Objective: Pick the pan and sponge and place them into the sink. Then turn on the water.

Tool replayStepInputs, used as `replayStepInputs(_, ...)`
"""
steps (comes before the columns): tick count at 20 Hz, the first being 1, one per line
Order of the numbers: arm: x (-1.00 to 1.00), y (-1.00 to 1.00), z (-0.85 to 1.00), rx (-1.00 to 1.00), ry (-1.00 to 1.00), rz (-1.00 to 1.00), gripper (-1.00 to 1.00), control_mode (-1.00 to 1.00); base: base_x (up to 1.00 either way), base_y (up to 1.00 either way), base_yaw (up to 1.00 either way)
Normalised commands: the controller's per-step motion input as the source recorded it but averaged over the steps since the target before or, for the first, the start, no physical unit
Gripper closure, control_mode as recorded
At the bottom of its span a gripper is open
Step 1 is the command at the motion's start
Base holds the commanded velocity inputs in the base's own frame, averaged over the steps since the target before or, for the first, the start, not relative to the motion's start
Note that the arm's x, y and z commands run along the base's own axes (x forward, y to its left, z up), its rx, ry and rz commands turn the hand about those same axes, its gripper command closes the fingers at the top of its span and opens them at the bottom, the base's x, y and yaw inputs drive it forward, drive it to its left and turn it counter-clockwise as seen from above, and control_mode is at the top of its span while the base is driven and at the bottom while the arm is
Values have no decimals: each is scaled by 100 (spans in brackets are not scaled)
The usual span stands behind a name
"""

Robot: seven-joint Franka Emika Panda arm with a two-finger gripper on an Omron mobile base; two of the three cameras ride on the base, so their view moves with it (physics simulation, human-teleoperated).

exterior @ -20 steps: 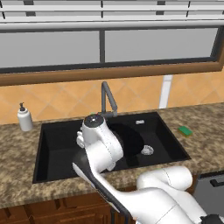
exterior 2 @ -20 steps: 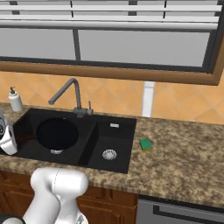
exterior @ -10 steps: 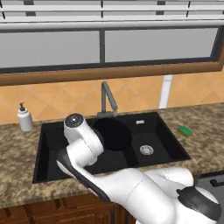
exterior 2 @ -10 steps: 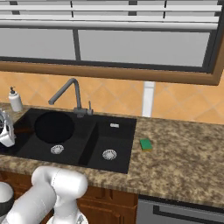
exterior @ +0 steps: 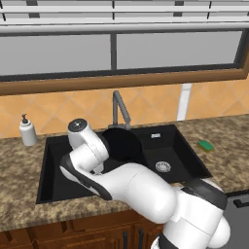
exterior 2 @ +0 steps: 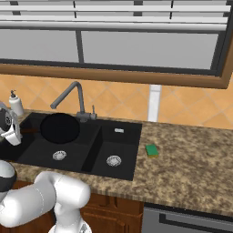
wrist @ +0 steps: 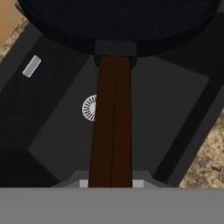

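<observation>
Holding the pan [exterior 2: 60, 128] over the sink [exterior 2: 129, 152], sponge [exterior 2: 152, 150] not touched yet.

From my remote seat, the hand view shows the gripper [wrist: 111, 183] clenched on the far end of the pan's brown handle [wrist: 111, 122], pan hanging above the larger basin with its drain [wrist: 89, 107] below. The sponge sits on the counter [exterior 2: 191, 159] just beside the sink's right edge, and the faucet [exterior 2: 73, 98] stands at the sink's back edge. My worry: gripping so far out on a thin handle, the pan could droop or twist loose if I swing fast. Its rim also looks near the faucet, so a sloppy lowering might clip it.
</observation>
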Motion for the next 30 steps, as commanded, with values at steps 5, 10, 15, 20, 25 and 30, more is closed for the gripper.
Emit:
replayStepInputs(5,26,0,-30,0,3,-4,100,-100,0,0,0)
replayStepInputs(10,1,-5,-35,0,7,-9,100,-100,0,0,0)
replayStepInputs(15,6,-4,-31,0,1,-9,100,-100,0,0,0)
replayStepInputs(20,19,-30,-46,0,0,-2,100,-100,0,0,0)
replayStepInputs(25,35,-27,-42,0,0,0,100,-100,0,0,0)
replayStepInputs(30,54,-3,-34,0,2,0,100,-100,0,0,0)
